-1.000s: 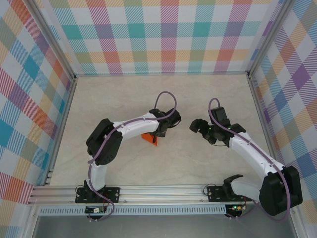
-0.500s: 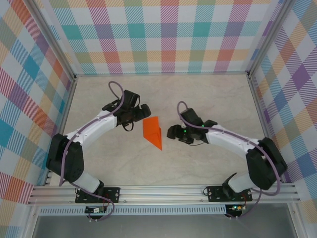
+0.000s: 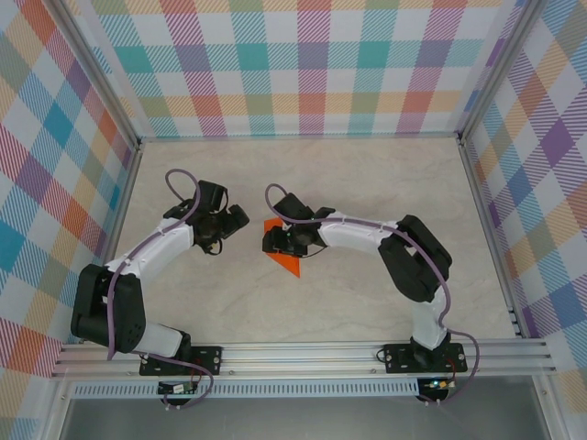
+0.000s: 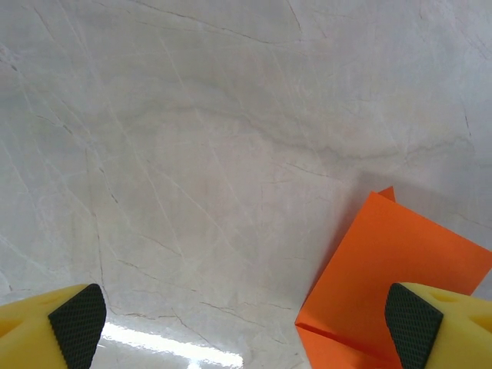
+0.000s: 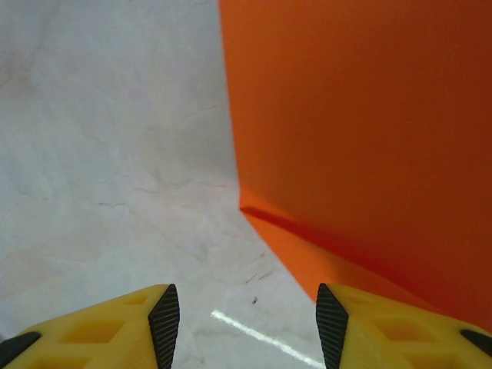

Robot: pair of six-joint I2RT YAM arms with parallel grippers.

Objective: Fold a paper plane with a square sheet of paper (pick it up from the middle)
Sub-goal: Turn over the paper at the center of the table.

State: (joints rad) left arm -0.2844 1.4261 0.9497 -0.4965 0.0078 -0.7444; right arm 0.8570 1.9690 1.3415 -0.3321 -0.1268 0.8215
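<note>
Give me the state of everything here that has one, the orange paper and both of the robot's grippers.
Thin orange paper sheet: folded into overlapping layers, lying on the pale marbled table, not gripped.
Left gripper: wide open, beside the paper, holding nothing.
Right gripper: open, at the paper's edge, holding nothing.

A pale, marble-veined tabletop [image 3: 367, 192] carries one thin, bright orange sheet of folded paper [image 3: 289, 264]. The paper lies flat on the stone-patterned surface near the middle, slightly left of centre, with its narrow point toward the near edge. One folded layer overlaps another.
</note>
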